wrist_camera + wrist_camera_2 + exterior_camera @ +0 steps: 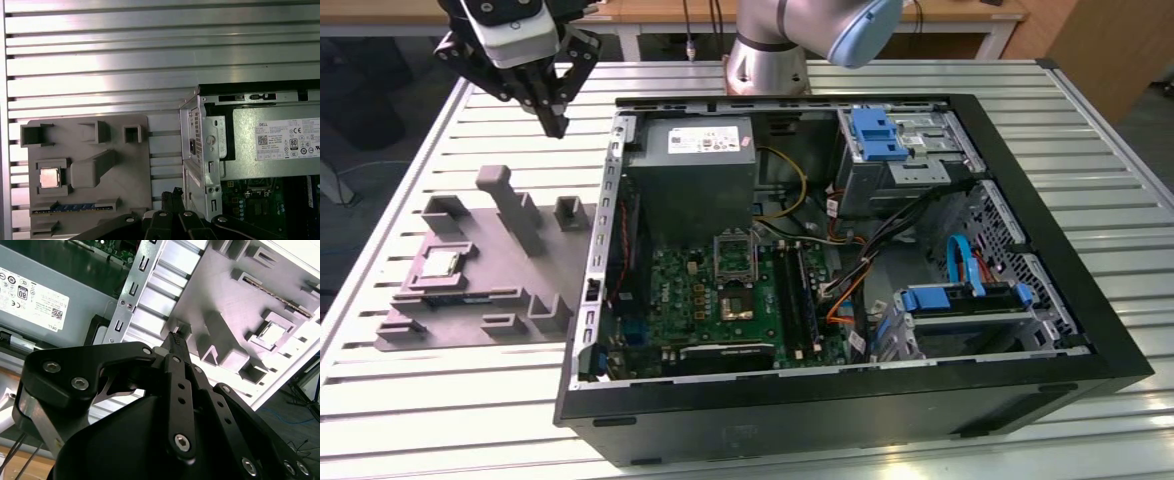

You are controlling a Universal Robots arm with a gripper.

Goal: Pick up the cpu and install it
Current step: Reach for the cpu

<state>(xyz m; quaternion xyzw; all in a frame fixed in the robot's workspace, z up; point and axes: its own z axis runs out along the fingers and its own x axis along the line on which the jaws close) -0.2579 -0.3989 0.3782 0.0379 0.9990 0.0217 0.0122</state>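
Observation:
The cpu (pixel 443 263) is a small silvery square lying flat in a recess of the grey moulded tray (pixel 480 315), at the exterior view's left. It also shows as the cpu (pixel 49 177) in the first wrist view and the cpu (pixel 271 333) in the second. My gripper (pixel 556 127) hangs high above the slatted table, beyond the tray's far edge and just outside the computer case's wall. Its fingers meet at a point with nothing between them, so it is shut and empty. The fingertips (pixel 175 338) point down over the gap between tray and case. The dark silver-framed socket (pixel 734 257) sits on the green board inside the case.
The open black computer case (pixel 1014 200) fills the exterior view's middle and right. Inside are a grey box with a white label (pixel 700 165), blue drive brackets (pixel 878 135) and loose cables (pixel 907 235). The tray (pixel 90 150) carries one tall upright post (pixel 514 205). The arm's base (pixel 767 65) stands behind the case.

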